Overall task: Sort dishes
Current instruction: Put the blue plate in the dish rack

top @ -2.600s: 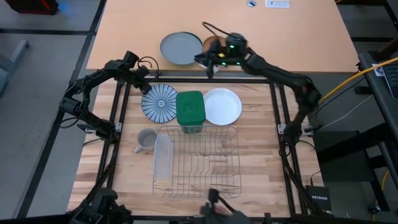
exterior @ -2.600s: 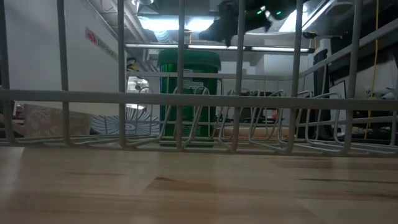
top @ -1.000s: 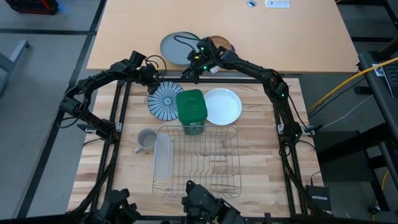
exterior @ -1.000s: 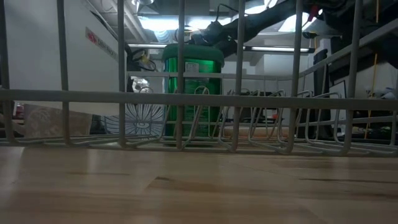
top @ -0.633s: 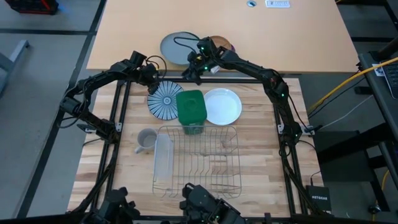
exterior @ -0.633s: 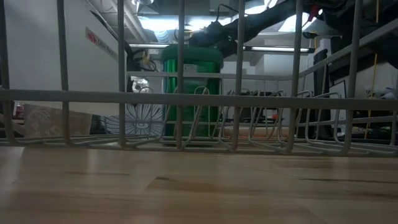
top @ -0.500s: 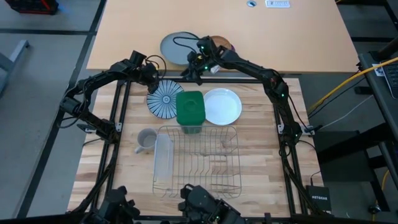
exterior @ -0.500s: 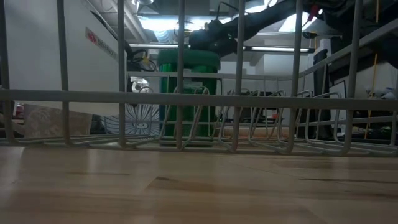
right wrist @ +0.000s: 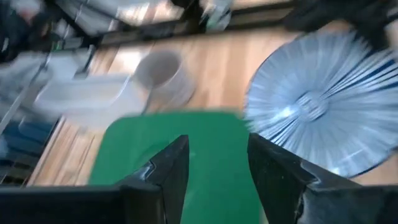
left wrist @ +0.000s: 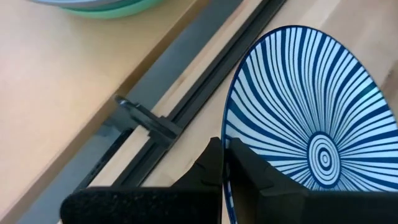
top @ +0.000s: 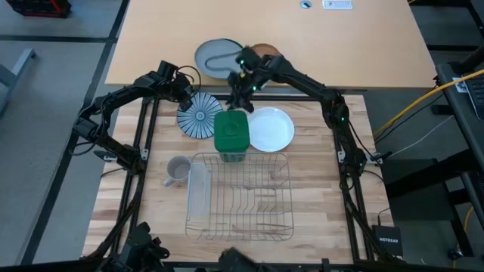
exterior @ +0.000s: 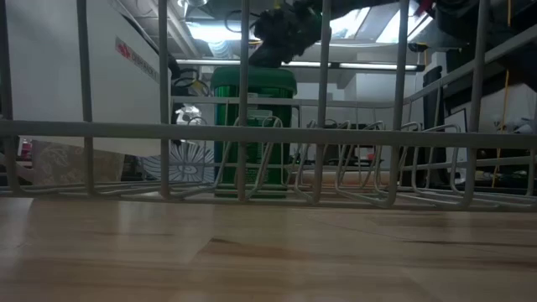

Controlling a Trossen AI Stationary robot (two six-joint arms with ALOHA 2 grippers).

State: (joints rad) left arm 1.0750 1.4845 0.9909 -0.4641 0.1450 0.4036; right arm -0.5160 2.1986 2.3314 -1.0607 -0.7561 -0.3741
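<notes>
The blue-and-white striped plate (top: 198,115) is held up on its edge by the left claw (top: 184,94), near the back left of the wooden surface (top: 310,196). The left claw's two dark fingers (left wrist: 261,177) are pinched shut on the plate's rim. From the left wrist camera the plate's stripes run out from small rings in its middle.

The white plate (top: 270,128) lies flat on the surface, on the other side of a green tub (top: 231,134). The green tub stands between the two plates, just beside both. A light-brown plate (top: 265,51) peeks out at the back, mostly hidden behind the right arm.

The right claw (top: 240,88) hangs in the air just behind the green tub, between the striped plate and the white plate. Its fingers (right wrist: 166,171) are partly apart and hold nothing. From the right wrist camera the green tub is right under them, with the striped plate off to one side.

A grey plate (top: 213,57) sits on the tan surface at the back. A wire dish rack (top: 242,198) stands in front of the green tub. A clear tray (top: 198,193) lies along the rack's left side, and a grey mug (top: 177,170) sits just to the left of it.
</notes>
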